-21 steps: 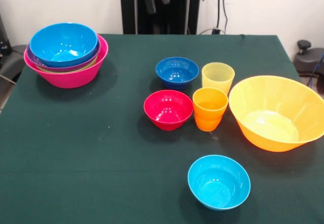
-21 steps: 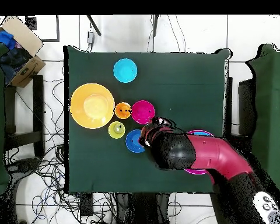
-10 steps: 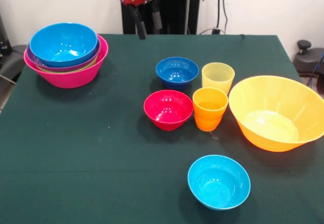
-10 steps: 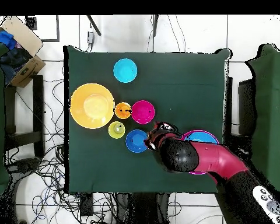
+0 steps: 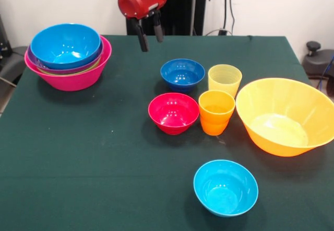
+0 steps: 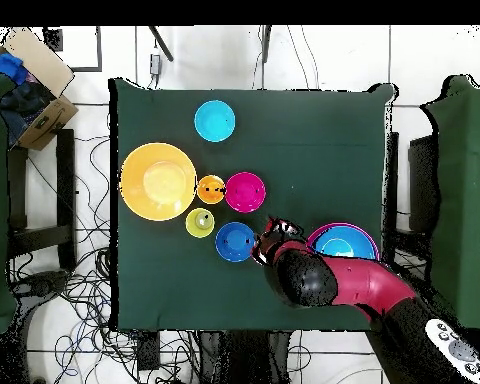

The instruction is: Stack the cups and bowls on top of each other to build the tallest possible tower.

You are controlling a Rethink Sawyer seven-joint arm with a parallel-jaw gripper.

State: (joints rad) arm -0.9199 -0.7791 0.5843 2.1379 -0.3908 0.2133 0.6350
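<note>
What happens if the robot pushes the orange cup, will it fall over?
It might. The orange cup is taller than it is wide and narrows to a small stepped foot, so a push near its rim could tip it. It looks like thin, shiny plastic, so probably light and a bit slippery. The red bowl right beside it might get bumped.

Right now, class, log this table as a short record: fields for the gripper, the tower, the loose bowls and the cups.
gripper: gripper open, empty, hanging above the cloth between the tower and the dark blue bowl
tower: pink bowl as base, sky blue bowl on top, purple and green rims between
loose bowls: dark blue bowl, red bowl, cyan bowl, large orange bowl
cups: yellow cup and orange cup, both upright, unstacked
</note>
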